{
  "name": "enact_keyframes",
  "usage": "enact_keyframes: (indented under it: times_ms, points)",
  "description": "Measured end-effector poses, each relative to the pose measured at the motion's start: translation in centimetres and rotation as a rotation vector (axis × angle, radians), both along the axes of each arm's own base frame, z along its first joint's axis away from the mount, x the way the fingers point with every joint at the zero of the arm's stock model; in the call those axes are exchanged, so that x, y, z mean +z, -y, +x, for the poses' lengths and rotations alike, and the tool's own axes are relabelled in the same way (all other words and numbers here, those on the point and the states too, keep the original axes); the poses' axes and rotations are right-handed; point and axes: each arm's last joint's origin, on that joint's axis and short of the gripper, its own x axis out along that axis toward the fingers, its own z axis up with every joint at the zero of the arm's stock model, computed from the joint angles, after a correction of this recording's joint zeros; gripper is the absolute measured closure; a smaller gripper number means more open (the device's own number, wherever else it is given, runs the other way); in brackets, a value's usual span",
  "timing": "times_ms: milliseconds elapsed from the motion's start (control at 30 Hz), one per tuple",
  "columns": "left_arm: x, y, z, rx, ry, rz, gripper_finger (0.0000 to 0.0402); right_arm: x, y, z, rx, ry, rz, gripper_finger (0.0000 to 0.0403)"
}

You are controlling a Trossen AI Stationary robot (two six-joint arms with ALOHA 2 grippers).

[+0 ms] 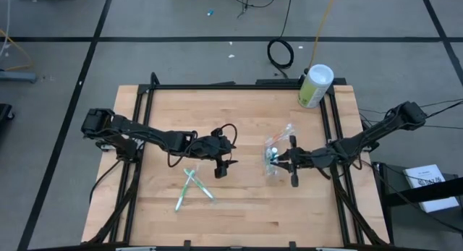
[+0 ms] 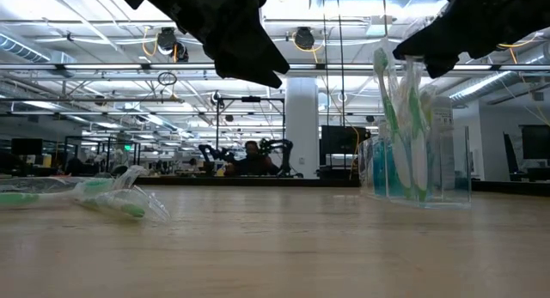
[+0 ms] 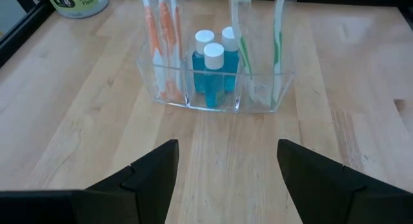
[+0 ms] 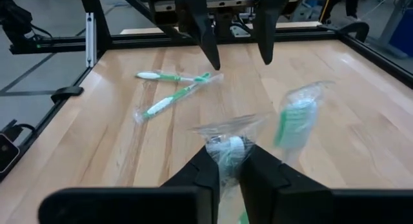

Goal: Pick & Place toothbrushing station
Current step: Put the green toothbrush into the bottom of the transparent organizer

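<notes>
Landmark: clear plastic organizer point(image 3: 216, 82), standing upright right of the table's middle, with toothbrushes in its outer compartments and small blue bottles point(image 3: 210, 66) in the centre one.
Right gripper point(image 4: 227, 161): directly above the organizer, fingers pinched shut on a wrapped toothbrush point(image 4: 222, 153); the handle appears to hang down toward the organizer, apparently over a compartment.
Second wrapped brush point(image 4: 298, 117): just beside the held one, standing up out of the organizer.
Loose toothbrushes point(image 1: 191, 186): two, crossed flat on the wood, well left of the organizer.
Left gripper point(image 1: 222, 166): hanging between the loose pair and the organizer, fingers spread wide, holding nothing.
Deciding relation: the loose pair lies left of and below the left jaws, away from the organizer, long axes angled across each other; the left arm is far nearer.
</notes>
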Motion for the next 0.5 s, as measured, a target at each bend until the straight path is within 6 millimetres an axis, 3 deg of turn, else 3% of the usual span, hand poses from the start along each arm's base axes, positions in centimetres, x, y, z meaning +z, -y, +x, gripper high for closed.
enact_keyframes:
  times_ms: [333,500]
  points:
    - [0.04,0.00,0.03,0.000,0.005,0.000,0.0133,-0.35,-0.10,0.21,0.001,-0.016,-0.006,0.0347]
    - [0.06,0.00,0.03,0.000,0.006,0.000,0.0133,0.25,-0.12,0.24,0.004,0.036,0.010,0.0318]
